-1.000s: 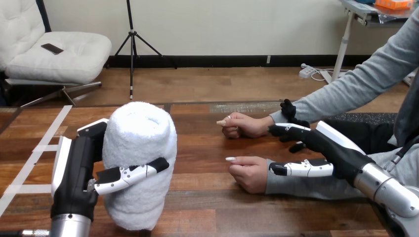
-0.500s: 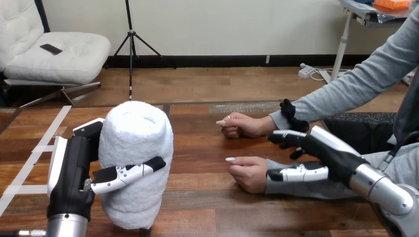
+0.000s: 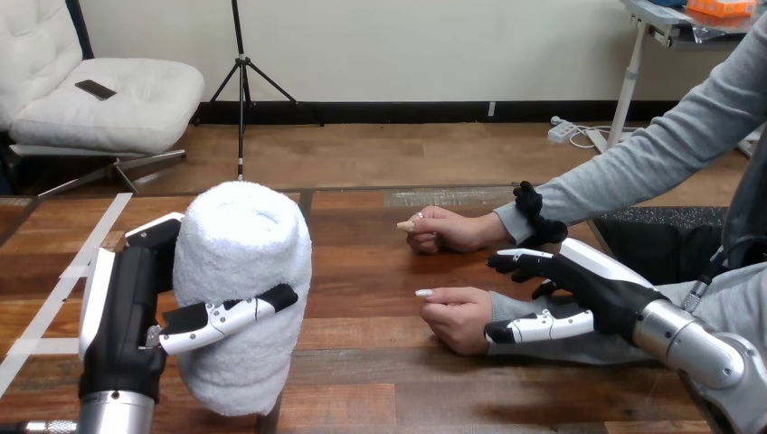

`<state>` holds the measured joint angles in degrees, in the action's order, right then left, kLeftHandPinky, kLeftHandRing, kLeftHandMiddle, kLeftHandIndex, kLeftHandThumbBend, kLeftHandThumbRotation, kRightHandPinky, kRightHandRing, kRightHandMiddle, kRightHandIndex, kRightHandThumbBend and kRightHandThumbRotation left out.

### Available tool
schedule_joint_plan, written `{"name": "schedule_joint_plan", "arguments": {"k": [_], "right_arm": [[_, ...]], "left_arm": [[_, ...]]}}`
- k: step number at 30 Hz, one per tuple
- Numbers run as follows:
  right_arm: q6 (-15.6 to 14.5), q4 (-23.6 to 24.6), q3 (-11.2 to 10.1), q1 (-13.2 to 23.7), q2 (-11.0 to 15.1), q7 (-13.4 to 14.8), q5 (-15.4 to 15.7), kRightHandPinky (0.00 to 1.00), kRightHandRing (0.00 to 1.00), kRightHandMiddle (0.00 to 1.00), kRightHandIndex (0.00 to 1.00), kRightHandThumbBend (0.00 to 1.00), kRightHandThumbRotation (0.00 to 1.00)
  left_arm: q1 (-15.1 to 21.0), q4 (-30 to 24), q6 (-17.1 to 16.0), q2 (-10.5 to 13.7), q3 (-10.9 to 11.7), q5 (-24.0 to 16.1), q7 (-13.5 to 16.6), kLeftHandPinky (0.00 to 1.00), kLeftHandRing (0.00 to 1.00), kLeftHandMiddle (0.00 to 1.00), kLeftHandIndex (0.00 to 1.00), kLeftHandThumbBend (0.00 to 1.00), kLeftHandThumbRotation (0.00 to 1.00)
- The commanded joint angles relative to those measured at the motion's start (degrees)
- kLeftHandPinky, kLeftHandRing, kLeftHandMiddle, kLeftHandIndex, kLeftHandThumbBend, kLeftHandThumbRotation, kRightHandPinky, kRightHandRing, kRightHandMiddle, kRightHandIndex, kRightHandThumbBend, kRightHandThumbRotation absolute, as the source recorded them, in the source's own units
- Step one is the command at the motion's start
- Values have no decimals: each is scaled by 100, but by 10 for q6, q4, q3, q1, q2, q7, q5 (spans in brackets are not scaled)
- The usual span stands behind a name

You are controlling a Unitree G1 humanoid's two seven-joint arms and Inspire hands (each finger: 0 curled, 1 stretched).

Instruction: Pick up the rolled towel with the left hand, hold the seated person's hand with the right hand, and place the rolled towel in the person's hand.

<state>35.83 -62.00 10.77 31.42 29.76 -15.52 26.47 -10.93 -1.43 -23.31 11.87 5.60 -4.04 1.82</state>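
Your left hand (image 3: 127, 307) had thumb and fingers curled round the upright rolled towel (image 3: 240, 271), so pick-up looked done. Your right hand (image 3: 597, 289) lay open astride the person's wrist (image 3: 503, 309), gripping nothing, the person's hand (image 3: 457, 316) just beyond its fingertips; holding and handover remained.

Beyond your wooden desk (image 3: 380, 271), marked with white tape (image 3: 61, 280) at its left, you see a wood floor (image 3: 389, 154), a white wall (image 3: 407, 45) with a dark baseboard (image 3: 407, 111), a white cushioned chair (image 3: 108, 104) at left and a black tripod (image 3: 241, 63).
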Motion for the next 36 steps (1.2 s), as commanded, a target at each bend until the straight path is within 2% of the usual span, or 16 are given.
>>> {"name": "schedule_joint_plan", "arguments": {"k": [1,14,21,28,36], "right_arm": [[-15,-17,13,55,14,6,8,74,87,91,90,100,57],[-23,-38,36,68,12,6,24,70,86,91,89,100,53],[-33,-47,54,71,10,16,42,69,84,90,88,100,51],[-43,-51,67,73,7,26,50,67,83,89,87,100,42],[-55,-56,80,74,5,33,56,66,82,88,86,100,38]], "left_arm": [[39,-27,-25,1,8,4,-1,31,35,39,41,61,0],[37,-27,-19,-1,12,12,-5,30,34,39,42,60,0],[35,-32,-14,0,15,11,-5,29,34,39,42,61,0],[36,-31,-18,2,17,14,-8,29,34,39,42,61,0],[36,-34,-14,3,21,16,-10,30,35,40,42,62,0]]}}
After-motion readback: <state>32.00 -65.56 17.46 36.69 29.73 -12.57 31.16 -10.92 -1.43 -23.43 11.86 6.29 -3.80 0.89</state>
